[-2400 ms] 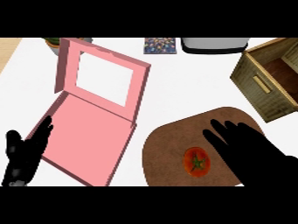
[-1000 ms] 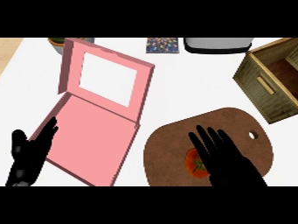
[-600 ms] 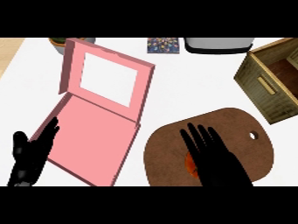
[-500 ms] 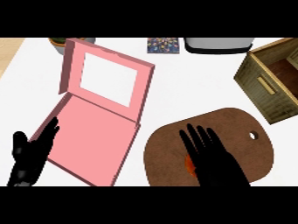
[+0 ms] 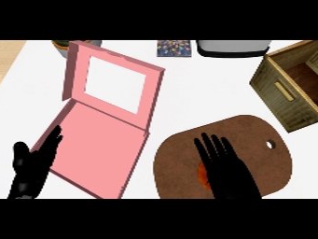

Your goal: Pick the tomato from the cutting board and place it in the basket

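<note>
Tomato [image 5: 203, 173] lies on the brown cutting board [image 5: 258, 154], showing only as a red sliver under the right hand [image 5: 224, 170], whose straight, spread fingers cover it. Basket [image 5: 300, 86] stands beyond the board's far right edge. Left of the board, the left hand [image 5: 32, 168] rests open at the pink box [image 5: 96, 140] on the tabletop [image 5: 203, 98].

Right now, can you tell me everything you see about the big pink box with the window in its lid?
The flat pink box lies wide open on the white counter, left of the brown cutting board. It looks like thin card. Its hinged lid stands tilted up at the far side, with a square window cut through it. Nothing shows inside the tray. The black left hand, fingers straight, rests against the tray's left edge.
</note>
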